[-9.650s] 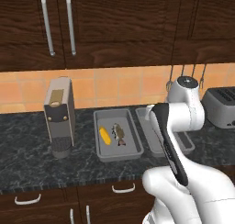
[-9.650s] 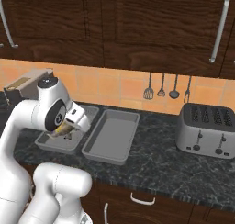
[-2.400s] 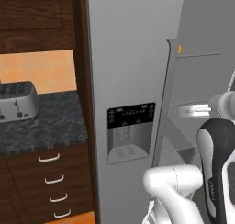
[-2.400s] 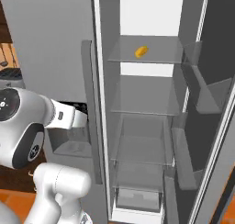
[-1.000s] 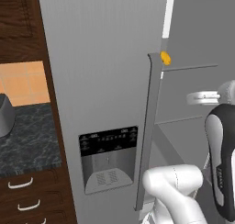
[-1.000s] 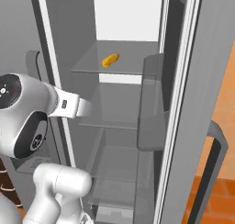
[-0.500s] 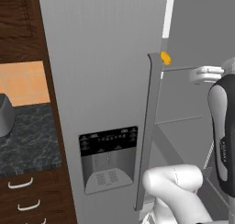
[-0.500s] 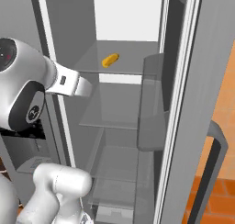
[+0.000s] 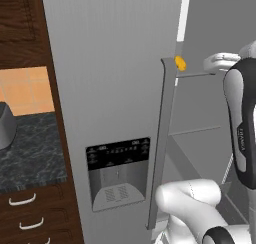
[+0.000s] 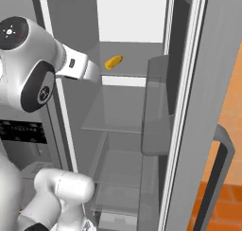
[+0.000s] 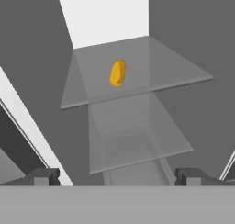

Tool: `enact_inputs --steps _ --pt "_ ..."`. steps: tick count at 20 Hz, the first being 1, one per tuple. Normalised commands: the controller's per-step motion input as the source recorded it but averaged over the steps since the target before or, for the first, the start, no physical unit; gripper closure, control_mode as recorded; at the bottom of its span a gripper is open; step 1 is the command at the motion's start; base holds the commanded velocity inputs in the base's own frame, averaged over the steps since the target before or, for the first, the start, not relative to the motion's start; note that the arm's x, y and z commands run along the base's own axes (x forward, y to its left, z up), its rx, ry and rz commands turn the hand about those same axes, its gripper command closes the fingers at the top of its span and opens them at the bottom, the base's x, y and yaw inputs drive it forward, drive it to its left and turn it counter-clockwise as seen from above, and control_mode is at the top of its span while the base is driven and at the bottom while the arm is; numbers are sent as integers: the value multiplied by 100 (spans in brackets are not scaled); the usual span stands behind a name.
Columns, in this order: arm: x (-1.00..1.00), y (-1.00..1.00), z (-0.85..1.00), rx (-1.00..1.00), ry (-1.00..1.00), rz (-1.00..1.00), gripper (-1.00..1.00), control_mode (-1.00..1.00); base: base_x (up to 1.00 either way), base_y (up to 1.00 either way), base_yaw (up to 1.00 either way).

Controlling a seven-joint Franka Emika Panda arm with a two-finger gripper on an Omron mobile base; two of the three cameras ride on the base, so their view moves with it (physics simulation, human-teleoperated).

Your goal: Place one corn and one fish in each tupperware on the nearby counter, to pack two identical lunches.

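Yellow against grey, 1 corn [image 11: 118, 73] lay on the upper glass shelf [image 11: 174, 71] of the open fridge [image 10: 184, 107]. The gripper [image 11: 117, 176] hung before it, jaws spread wide, holding nothing.

The white arm with dark joints rises tall, its forearm reaching forward at upper-shelf height. The claw [image 11: 117, 176] hangs empty, its two dark fingertips [image 11: 43, 176] spread wide; its wrist looks roughly level.
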Motion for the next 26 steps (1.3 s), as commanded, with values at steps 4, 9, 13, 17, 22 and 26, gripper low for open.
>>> enact_inputs --steps 4,9,13,17,22,26 --pt "52 0 0 0 -16 1 -100 -100 0 0 0" --pt "90 -7 0 0 13 10 -100 -100 0 0 0" --pt "77 -6 -9 0 2 10 -100 -100 0 0 0" --pt "64 -5 -20 0 0 10 -100 -100 0 0 0" --pt "62 0 -27 0 0 4 -100 -100 0 0 0" --pt "62 0 -26 0 5 0 -100 -100 0 0 0"
